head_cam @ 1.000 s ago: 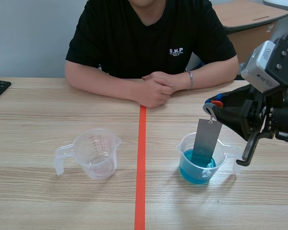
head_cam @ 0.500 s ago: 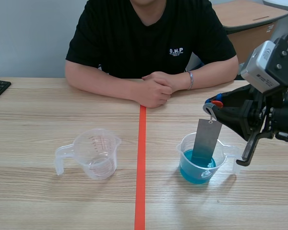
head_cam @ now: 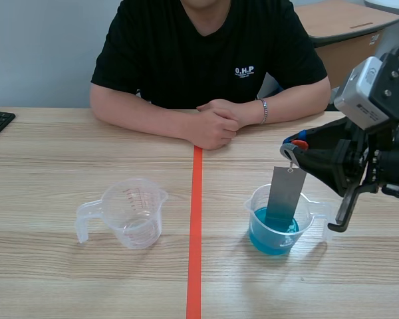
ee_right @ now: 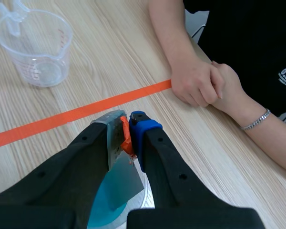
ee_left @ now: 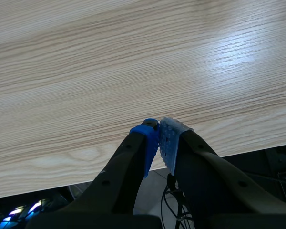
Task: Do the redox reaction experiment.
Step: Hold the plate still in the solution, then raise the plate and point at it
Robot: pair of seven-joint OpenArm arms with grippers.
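Strip (head_cam: pixel 286 194) of grey metal hangs upright w/ its lower end in the blue liquid of the clear cup (head_cam: pixel 251 207), right of the tape line (head_cam: pixel 195 226). Right jaws pinched tight on its top. Left jaws closed on nothing, pads touching, over the worktop (ee_left: pixel 133 57) edge. Empty cup (head_cam: pixel 132 212) sits left of the line.

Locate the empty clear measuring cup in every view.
Scene view: empty measuring cup left of the orange tape line.
Left wrist view: not in it.
Right wrist view: cup ahead of the right gripper, beyond the tape line.
Shared landmark: the orange tape line.
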